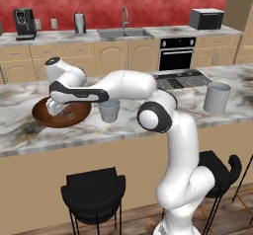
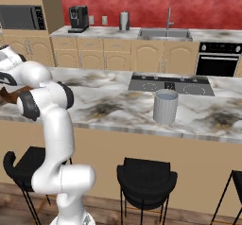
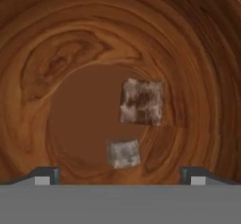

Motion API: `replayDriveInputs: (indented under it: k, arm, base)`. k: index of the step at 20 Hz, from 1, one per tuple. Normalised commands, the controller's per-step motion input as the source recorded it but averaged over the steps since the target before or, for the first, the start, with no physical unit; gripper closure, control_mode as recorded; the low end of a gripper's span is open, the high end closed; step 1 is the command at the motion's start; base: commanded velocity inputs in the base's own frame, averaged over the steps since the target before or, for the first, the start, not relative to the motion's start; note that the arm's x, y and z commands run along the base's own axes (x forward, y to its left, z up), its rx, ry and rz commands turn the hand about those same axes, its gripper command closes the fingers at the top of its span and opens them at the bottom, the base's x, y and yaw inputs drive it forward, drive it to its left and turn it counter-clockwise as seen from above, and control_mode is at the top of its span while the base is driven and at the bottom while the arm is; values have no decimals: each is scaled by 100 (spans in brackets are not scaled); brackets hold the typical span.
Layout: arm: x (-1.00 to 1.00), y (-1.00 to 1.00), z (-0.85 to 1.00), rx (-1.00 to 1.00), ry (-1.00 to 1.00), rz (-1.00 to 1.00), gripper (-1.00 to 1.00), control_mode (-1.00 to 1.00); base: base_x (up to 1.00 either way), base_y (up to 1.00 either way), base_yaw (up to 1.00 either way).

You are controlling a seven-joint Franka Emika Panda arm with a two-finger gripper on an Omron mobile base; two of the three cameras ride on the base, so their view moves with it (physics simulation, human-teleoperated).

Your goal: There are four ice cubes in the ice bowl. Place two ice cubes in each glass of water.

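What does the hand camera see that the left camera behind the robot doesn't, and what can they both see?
Hand view alone: two ice cubes, a bigger one and a smaller one, lying on the bowl's floor, with the open gripper just above them.

Left base view alone: the near tumbler beside the bowl, the taller tumbler far along the counter, the stools and the back kitchen wall.

Both: the wooden ice bowl, seen from the side in the left base view.

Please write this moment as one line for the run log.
tool: open, above dark reddish-brown wooden bowl | two small pale ice cubes in bowl, not gripped | grey-blue tumblers on marble counter
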Motion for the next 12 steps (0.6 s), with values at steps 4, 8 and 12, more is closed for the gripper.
replayDriveInputs:
  k: [4,8,12]
  arm:
    - [1,-1,-28,-2,0,0,-100,-100]
    - [0,-8,-32,-1,0,0,-100,-100]
    - [3,-11,-18,0,0,0,-100,-100]
  base:
    - [0,0,0]
    - [0,0,0]
    - [0,0,0]
